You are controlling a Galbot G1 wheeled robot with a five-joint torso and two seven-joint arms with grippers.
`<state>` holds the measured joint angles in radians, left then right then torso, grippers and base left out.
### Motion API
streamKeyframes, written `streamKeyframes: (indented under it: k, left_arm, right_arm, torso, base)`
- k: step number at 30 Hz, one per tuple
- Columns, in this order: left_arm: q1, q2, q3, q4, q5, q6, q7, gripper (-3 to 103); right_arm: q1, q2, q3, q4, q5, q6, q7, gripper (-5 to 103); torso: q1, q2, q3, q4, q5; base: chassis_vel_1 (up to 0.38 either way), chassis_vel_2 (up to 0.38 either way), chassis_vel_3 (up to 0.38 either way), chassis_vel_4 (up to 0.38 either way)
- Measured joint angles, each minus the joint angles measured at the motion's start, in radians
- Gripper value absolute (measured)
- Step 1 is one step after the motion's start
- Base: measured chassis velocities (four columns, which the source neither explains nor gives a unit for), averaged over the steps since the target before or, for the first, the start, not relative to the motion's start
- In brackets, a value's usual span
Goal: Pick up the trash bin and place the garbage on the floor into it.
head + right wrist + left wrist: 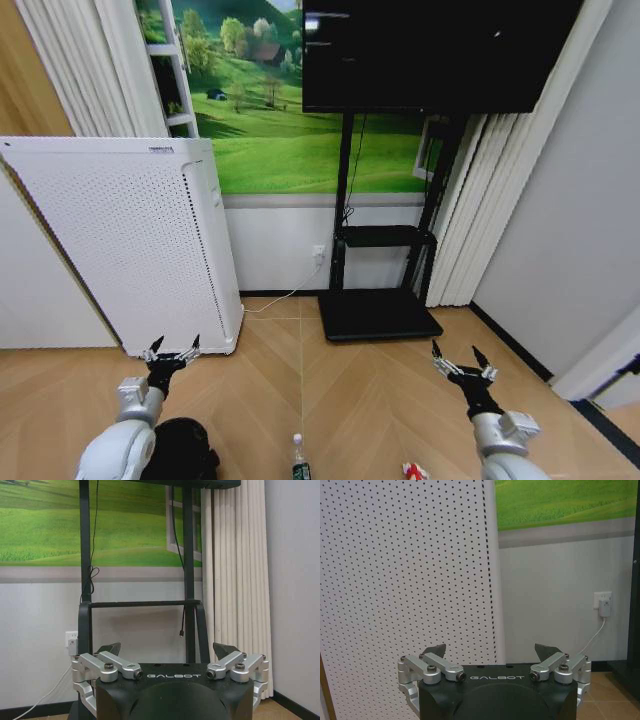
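step: not begun, nothing held. left gripper [171,349] raised before the white appliance [120,240], jaws wide; right gripper [460,359] raised over bare floor, jaws wide. bin [185,447]: one, on floor under left arm. garbage: one bottle [299,457], one red-white wrapper [415,470]. next calls for lowering left gripper to bin.

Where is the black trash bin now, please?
In the head view the trash bin stands on the floor at the bottom left, beside the left arm, below the left pincer and left of the bottle.
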<state>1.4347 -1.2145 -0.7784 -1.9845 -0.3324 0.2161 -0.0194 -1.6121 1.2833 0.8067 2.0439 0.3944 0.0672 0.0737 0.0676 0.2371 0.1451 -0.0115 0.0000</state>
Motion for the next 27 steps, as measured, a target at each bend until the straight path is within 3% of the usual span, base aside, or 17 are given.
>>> streamKeyframes:
  k: [17,23,27]
  left_arm:
    - [-0.009,-0.001,0.004,0.019,0.02,-0.011,-0.005,100]
    - [-0.008,-0.002,0.003,0.019,0.026,-0.011,-0.01,100]
    - [-0.005,0.008,-0.001,0.01,0.092,-0.019,-0.026,100]
  right_arm:
    - [0.002,0.012,-0.004,-0.013,-0.006,0.011,-0.003,100]
    - [0.003,0.013,-0.004,-0.014,-0.007,0.011,-0.003,100]
    - [-0.001,0.011,-0.003,-0.011,-0.005,0.008,-0.003,100]
  torso:
    - [-0.014,-0.072,-0.058,0.0,-0.0001]
    - [-0.014,-0.075,-0.061,0.0,0.0]
    - [-0.014,-0.074,-0.061,0.0,-0.0001]
  base:
    - [0.0,0.0,0.0,0.0]
    - [0.0,0.0,0.0,0.0]
    - [0.0,0.0,0.0,0.0]
